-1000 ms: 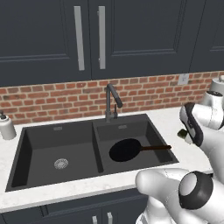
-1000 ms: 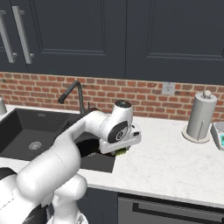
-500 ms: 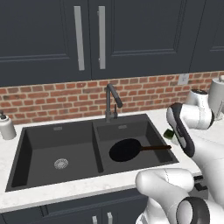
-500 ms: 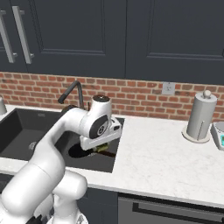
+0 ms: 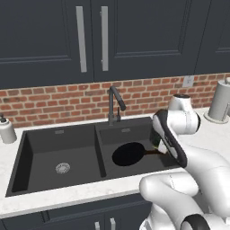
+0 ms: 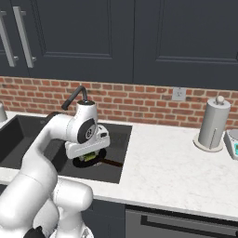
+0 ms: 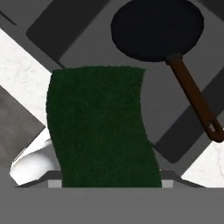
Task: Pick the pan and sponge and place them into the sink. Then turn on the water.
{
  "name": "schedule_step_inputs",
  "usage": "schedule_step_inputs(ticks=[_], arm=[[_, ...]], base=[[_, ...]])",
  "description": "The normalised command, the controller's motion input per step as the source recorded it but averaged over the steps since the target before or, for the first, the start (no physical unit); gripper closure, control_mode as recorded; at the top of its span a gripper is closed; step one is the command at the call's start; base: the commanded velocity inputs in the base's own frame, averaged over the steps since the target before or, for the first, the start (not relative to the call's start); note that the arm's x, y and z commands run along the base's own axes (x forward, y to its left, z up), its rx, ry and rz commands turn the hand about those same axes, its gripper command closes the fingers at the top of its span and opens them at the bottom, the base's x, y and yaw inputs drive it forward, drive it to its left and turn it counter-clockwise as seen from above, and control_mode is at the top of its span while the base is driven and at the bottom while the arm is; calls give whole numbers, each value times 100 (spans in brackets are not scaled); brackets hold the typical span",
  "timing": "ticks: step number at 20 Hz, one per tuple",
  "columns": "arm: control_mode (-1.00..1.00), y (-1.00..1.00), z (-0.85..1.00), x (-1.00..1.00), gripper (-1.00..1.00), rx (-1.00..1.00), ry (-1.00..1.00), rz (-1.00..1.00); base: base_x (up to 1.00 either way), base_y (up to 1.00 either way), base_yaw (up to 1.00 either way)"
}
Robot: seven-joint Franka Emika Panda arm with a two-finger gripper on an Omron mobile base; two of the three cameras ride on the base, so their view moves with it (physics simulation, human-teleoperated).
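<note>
The black pan [image 5: 128, 153] lies in the right basin of the black sink [image 5: 58, 134], its thin handle [image 5: 155, 152] pointing right. My gripper [image 6: 88, 156] hangs over the right side of that basin, shut on the sponge [image 6: 87, 159], whose yellow-green edge shows under the hand. In the hand view the sponge's dark green face [image 7: 100, 127] stands close up and hides my fingertips; beyond it the pan [image 7: 157, 26] rests on the basin floor with its handle [image 7: 194, 100] running down to the right. The dark gooseneck faucet [image 5: 114, 101] stands behind the divider; no water runs.
A white soap dispenser [image 5: 6, 130] stands on the counter left of the sink. The left basin has a silver drain [image 5: 62, 168]. A paper towel roll [image 6: 211, 123] stands at the back right of the white counter [image 6: 167, 162]. Brick wall and dark cabinets rise behind.
The arm has swung left from over the counter's edge to above the right basin, carrying the sponge with it. The pan has not moved.
</note>
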Motion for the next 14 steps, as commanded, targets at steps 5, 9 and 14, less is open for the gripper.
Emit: schedule_step_inputs(ticks=[5, 9, 14], arm=[[-100, 49, -15, 17, 100, 0, 15, 1], [-100, 33, -25, 29, 100, 0, 9, 3], [-100, 28, -28, 33, 100, 0, 4, 4]], base=[[0, 0, 0], [0, 0, 0], [0, 0, 0]])
